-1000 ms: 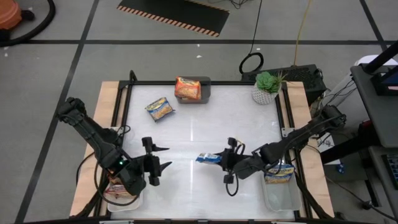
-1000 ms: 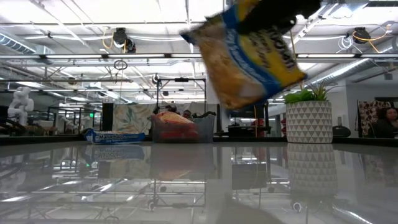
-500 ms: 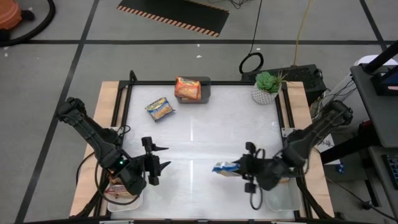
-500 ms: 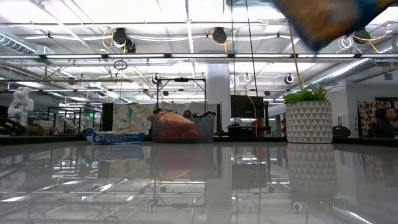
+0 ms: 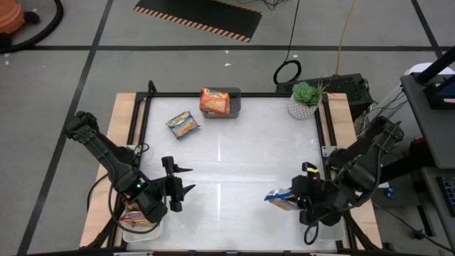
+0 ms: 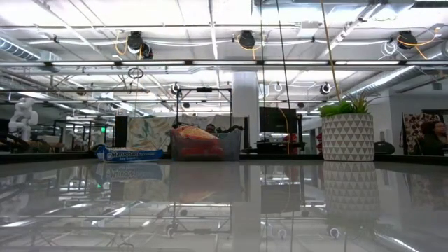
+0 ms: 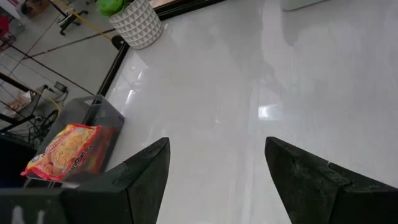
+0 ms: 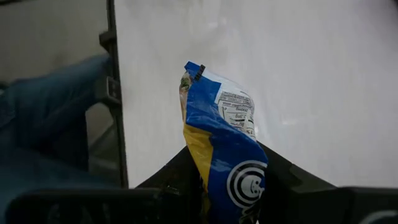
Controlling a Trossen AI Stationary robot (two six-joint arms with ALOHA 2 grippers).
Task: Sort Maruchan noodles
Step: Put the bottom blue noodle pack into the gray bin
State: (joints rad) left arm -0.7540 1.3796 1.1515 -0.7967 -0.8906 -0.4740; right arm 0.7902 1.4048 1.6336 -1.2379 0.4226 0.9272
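My right gripper (image 5: 293, 200) hangs above the table's near right part, shut on a blue-and-yellow Maruchan packet (image 5: 280, 200), which shows in the lower middle of the right wrist view (image 8: 224, 146). My left gripper (image 5: 179, 186) waits open at the near left, with nothing between its fingers (image 7: 214, 177). A second blue-and-yellow packet (image 5: 183, 124) lies flat on the table at the far left. An orange packet (image 5: 215, 100) rests in the grey bin (image 5: 234, 105) at the far edge. No gripper shows in the low view. My right gripper pinches the packet's one end (image 8: 233, 186) between its two fingers (image 8: 180, 177). The fingers come from the table's right, slanting down. The rest of the packet sticks out ahead of them toward the table's left, lifted clear of the table.
A potted plant (image 5: 305, 99) stands at the far right corner. A white tray (image 5: 135, 219) with a reddish packet sits at the near left under my left arm. A black frame (image 5: 142, 135) rims the white table. Something blue and blurred (image 8: 50, 124) lies beyond the table's edge.
My right gripper has carried the blue-and-yellow packet toward the table's right and near edges while rising and turning. In the low view the packet has gone up out of the picture. It stays held and clear of the table.
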